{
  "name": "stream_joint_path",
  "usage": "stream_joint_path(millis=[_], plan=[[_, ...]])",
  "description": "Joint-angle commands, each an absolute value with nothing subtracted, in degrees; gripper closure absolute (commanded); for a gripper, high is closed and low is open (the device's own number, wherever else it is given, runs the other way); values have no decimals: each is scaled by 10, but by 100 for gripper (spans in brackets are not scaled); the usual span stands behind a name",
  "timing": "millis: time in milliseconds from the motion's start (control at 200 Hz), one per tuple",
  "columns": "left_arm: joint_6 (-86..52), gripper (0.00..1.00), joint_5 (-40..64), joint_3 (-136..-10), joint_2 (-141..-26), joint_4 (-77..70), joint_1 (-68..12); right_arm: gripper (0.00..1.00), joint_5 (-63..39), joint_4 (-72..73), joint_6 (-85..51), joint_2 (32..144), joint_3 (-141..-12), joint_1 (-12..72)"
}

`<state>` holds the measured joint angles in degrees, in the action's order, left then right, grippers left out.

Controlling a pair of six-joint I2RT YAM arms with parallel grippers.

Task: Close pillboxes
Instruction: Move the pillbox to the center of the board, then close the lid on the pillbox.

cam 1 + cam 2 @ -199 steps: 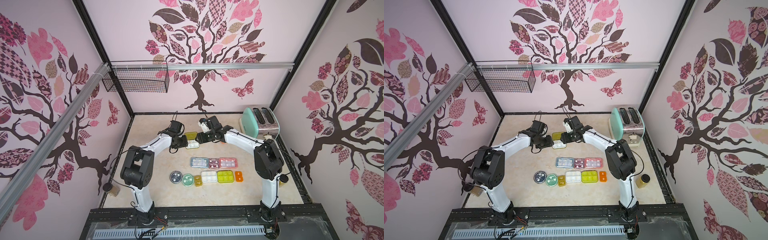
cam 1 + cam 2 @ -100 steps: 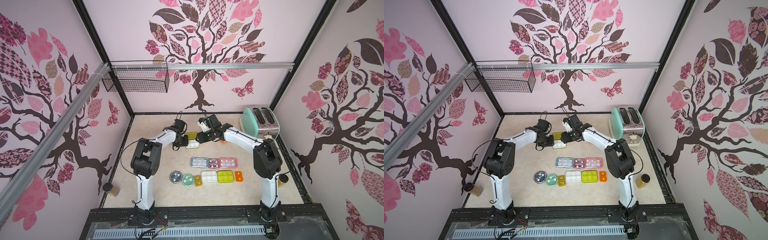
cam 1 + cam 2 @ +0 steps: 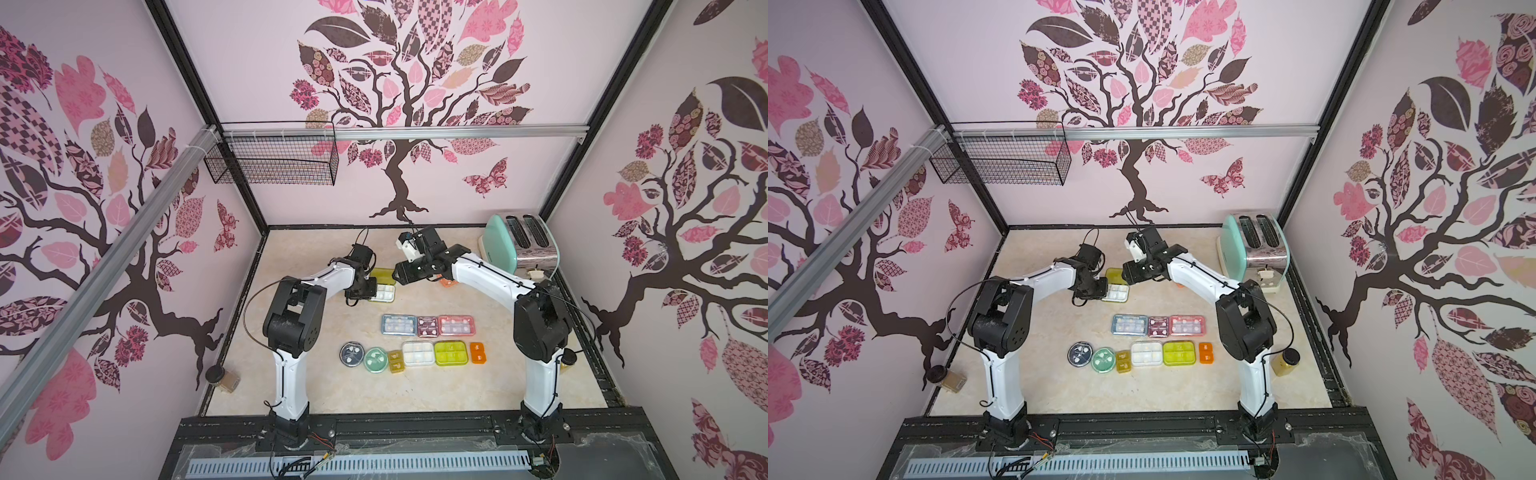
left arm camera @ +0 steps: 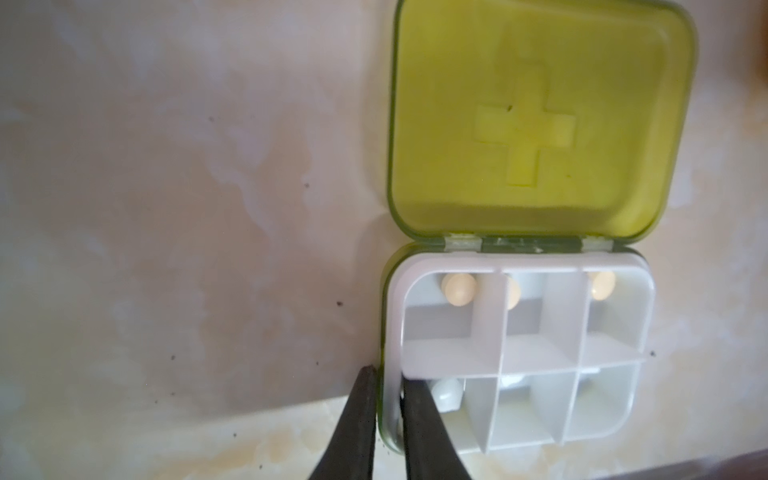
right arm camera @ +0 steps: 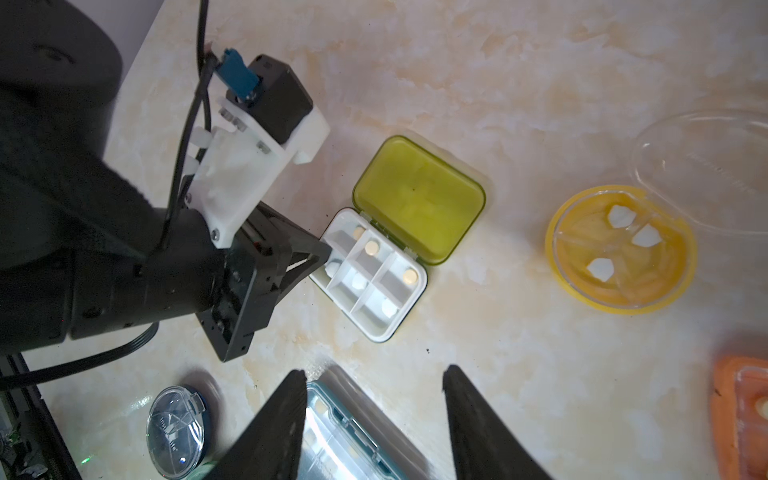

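The olive pillbox, a rounded rectangle with a glossy white six-cell tray holding pale round pills, lies open at the far centre of the marbled table. Its translucent, cross-embossed lid lies flat on the far side. The left gripper pinches the tray's left wall between slim black fingers. The right gripper hovers nearby, spread wide and empty.

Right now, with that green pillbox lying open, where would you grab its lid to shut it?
Take the lid by its free long edge, opposite the hinge, coming from the far side. It lies flat open, so that edge is probably the only part to lift and swing over the white tray. The left gripper pinches the tray's side wall, which should steady it.
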<state>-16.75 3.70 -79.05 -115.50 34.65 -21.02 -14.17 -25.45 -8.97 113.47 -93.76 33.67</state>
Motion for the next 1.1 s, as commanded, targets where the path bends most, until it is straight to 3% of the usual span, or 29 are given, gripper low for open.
stream_joint_path(millis=[0,265,400,485,650,810,1096], plan=[[-142,84,37,-760,-1132,366,-222,44,-141,-257,-91,1134,-930,334],[-128,83,69,-709,-1096,361,-246,44,-124,-239,-94,1143,-900,334],[-146,66,43,-706,-1069,355,-250,40,-111,-246,-83,1164,-910,331],[-166,62,17,-702,-1034,352,-249,36,-122,-250,-85,1180,-919,324],[-201,60,11,-680,-958,337,-243,31,-152,-267,-69,1221,-963,318],[-237,59,70,-610,-900,301,-243,23,-177,-274,-56,1260,-1011,316],[-257,62,126,-504,-898,247,-246,19,-213,-274,-57,1318,-1074,304]])
